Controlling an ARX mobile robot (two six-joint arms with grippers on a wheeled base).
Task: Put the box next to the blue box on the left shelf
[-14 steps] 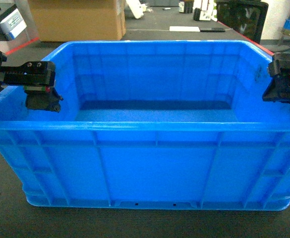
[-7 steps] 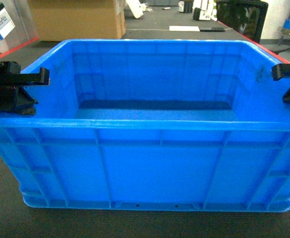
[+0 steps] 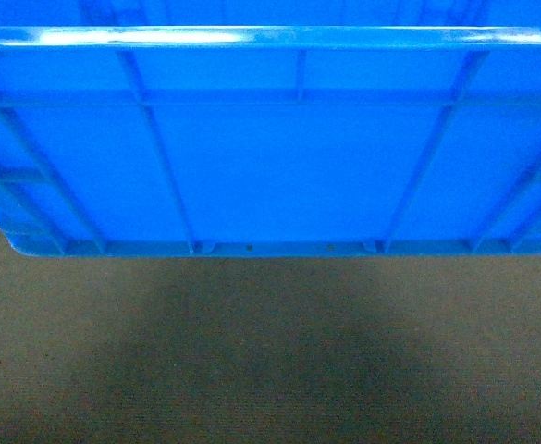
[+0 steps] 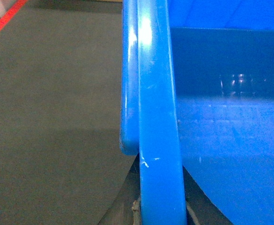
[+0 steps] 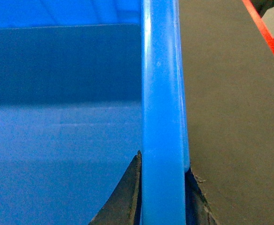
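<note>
The box (image 3: 270, 148), a large bright blue open-top crate with ribbed walls, fills the upper half of the head view; only its near wall and rim show there. Its base hangs above the dark mat, with a shadow beneath. In the left wrist view my left gripper (image 4: 159, 208) is shut on the box's left rim (image 4: 154, 93), one dark finger on each side of it. In the right wrist view my right gripper (image 5: 164, 192) is likewise shut on the right rim (image 5: 162, 84). Only a small dark bit of the left gripper shows in the head view, at the top left corner. The left shelf and the blue box on it are out of view.
A dark grey mat (image 3: 270, 351) lies under and in front of the box. A red line runs along the mat's edge at the top left of the left wrist view (image 4: 5, 18) and the top right of the right wrist view (image 5: 265, 33).
The box has risen and come much closer in the head view, hiding its inside and the room behind. Both grippers, seen earlier at the side rims, have left that view, but for a tip of the left one at the top left corner.
</note>
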